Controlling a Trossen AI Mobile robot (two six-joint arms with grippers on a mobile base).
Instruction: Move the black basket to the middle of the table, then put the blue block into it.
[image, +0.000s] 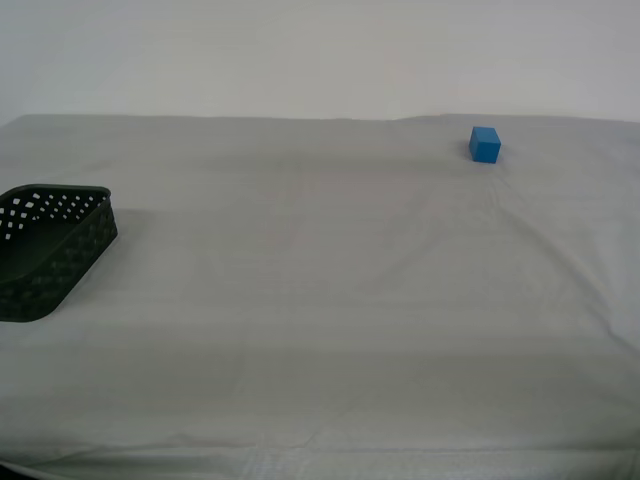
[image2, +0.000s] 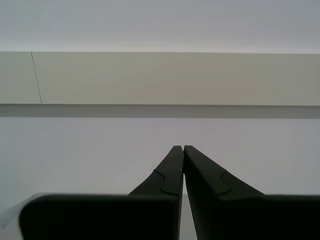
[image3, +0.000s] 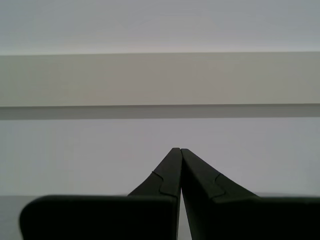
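Note:
The black basket (image: 45, 245) sits on the table (image: 330, 300) at the exterior view's far left edge, partly cut off. The blue block (image: 485, 144) rests near the table's far edge, toward the exterior view's right. Neither arm shows in the exterior view. My first gripper (image3: 176, 150) is shut and empty, its fingertips touching, pointed at a pale wall. My second gripper (image2: 180, 148) is likewise shut and empty, facing the same wall. Neither wrist view shows the basket or the block.
A plain pale wall (image: 320, 50) stands behind the table. The cloth has slight wrinkles toward the exterior view's right. The table's near edge runs along the exterior view's bottom.

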